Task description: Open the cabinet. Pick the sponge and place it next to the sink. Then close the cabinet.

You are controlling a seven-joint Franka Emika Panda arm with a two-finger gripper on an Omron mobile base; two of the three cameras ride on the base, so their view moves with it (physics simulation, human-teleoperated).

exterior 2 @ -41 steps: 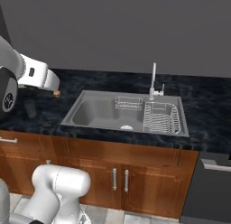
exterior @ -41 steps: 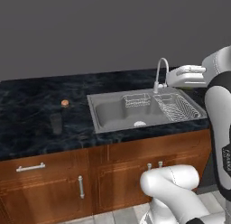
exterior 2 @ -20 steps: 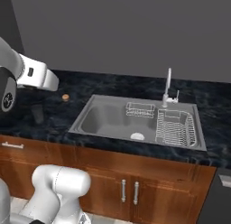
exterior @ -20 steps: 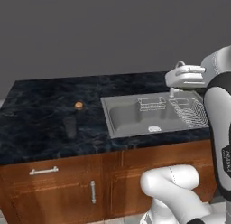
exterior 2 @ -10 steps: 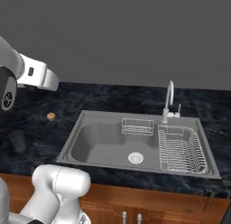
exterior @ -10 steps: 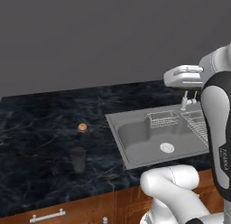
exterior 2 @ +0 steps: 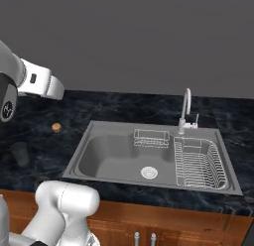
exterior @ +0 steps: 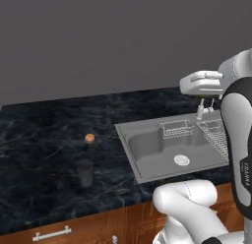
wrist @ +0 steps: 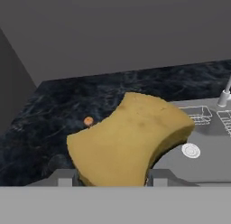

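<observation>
In the hand view my gripper is shut on the sponge, a chunky yellow block with notched sides that juts up between the two fingertips. Beyond it lies the dark marble counter, with the grey steel sink to the right. The sink sits in the counter right of centre in the left base view, and its rim spans the middle of the right base view. The cabinet is partly in view at the bottom of both base views.
A small orange ball and a dark grey cup stand on the counter left of the sink. A curved faucet, a wire dish rack and a small wire basket occupy the sink's right and back.
The base has driven closer to the counter, so both base views shifted and sink, ball and cup appear larger. The arm holds much the same pose.
</observation>
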